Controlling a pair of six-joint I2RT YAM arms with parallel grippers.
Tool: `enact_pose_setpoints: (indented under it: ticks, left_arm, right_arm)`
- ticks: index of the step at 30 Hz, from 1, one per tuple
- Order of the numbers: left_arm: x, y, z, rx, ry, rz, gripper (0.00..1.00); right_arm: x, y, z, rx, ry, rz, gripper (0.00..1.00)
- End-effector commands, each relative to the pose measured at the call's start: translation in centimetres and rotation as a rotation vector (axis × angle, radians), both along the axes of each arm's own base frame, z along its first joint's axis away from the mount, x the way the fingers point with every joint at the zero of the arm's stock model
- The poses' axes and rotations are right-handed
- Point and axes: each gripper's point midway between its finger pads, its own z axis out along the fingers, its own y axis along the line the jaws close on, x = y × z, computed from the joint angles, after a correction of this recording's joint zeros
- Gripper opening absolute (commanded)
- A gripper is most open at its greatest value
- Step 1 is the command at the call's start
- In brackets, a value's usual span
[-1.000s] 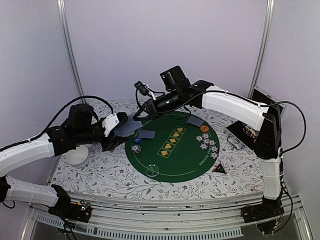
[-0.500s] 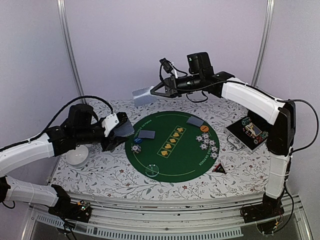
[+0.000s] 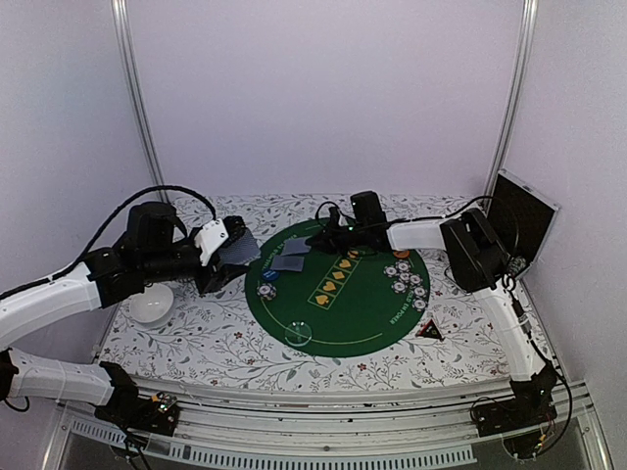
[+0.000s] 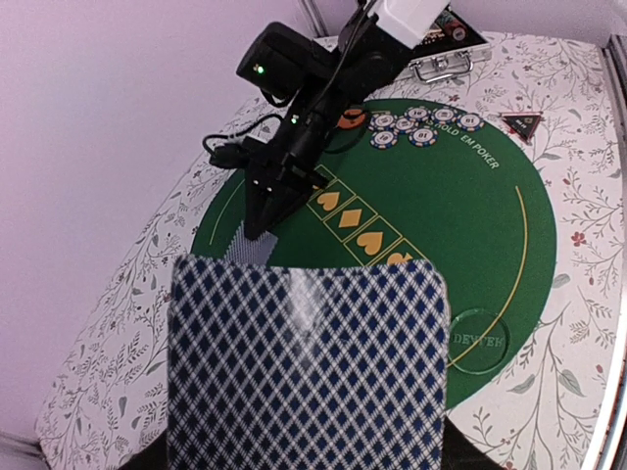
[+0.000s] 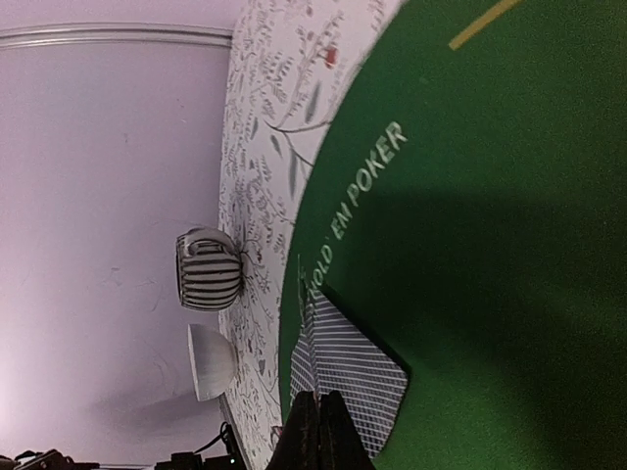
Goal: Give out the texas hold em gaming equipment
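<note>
Trouble: the right gripper (image 5: 316, 403), pinching a tilted card (image 3: 292, 249) above the mat (image 3: 343, 313), might have let it flip face-up, while the left gripper (image 3: 230, 257) clamped the deck (image 4: 304, 362).

Green felt mat (image 4: 470, 225) reads "…OLD 'EM POKER" nr its rim (printed circle (image 4: 477, 340): prob. "DEALER").

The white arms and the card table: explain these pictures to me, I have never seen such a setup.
Two white robot arms stand at the near edge of a table. The wide picture looks down from behind them; the other two come from cameras on their wrists. On it lie a green poker mat, chips, a white bowl and a striped mug. The left gripper holds a pack of cards; the right gripper pinches one card low at the mat.
</note>
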Motion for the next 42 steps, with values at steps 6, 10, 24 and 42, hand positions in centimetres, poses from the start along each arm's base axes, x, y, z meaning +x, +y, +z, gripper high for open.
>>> enact_pose_setpoints:
  ticks: [6, 10, 24, 42]
  left_arm:
    - [-0.1, -0.1, 0.8, -0.020, -0.032, -0.012, 0.56]
    - [-0.1, -0.1, 0.8, -0.019, -0.033, -0.008, 0.56]
    - [-0.1, -0.1, 0.9, -0.020, -0.034, -0.010, 0.56]
    - [-0.5, -0.4, 0.9, -0.024, -0.034, -0.041, 0.56]
  right_arm:
    - [-0.5, 2.7, 0.7, 0.122, 0.115, -0.004, 0.03]
    - [-1.2, 3.3, -0.4, 0.119, 0.148, 0.012, 0.06]
    - [-2.1, 1.5, 4.2, 0.067, 0.034, -0.035, 0.58]
    - [-13.9, 1.7, 22.7, 0.017, -0.796, 0.344, 0.99]
